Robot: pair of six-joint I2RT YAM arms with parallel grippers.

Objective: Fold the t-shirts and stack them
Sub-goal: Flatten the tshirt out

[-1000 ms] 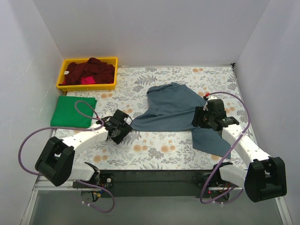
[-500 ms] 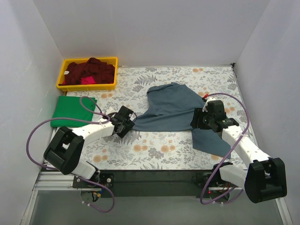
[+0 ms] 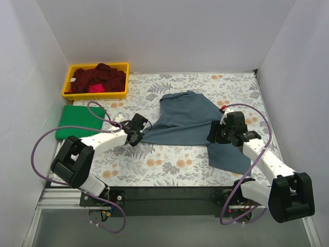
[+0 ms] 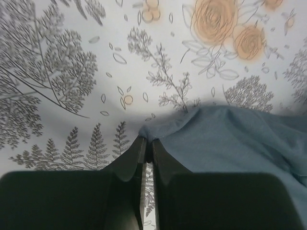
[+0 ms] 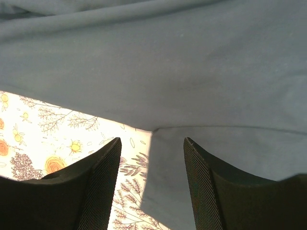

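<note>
The slate-blue t-shirt [image 3: 187,121] lies crumpled across the middle and right of the floral table cloth. My left gripper [image 3: 139,129] is at its left tip. In the left wrist view the gripper [image 4: 147,142] is shut on a pinch of that corner of the blue shirt [image 4: 230,141]. My right gripper [image 3: 215,135] hovers open over the shirt's lower right part. In the right wrist view its fingers [image 5: 104,165] straddle the blue shirt's [image 5: 168,67] edge, with nothing between them. A folded green t-shirt [image 3: 79,122] lies flat at the left.
A yellow bin [image 3: 69,86] at the back left holds dark red shirts [image 3: 100,77] and a pink one [image 3: 94,88]. White walls close in the table on three sides. Purple cables loop off both arms.
My left gripper moved toward the back to the blue shirt's left tip and shut on it. My right gripper shifted slightly left and toward the front, still open.
</note>
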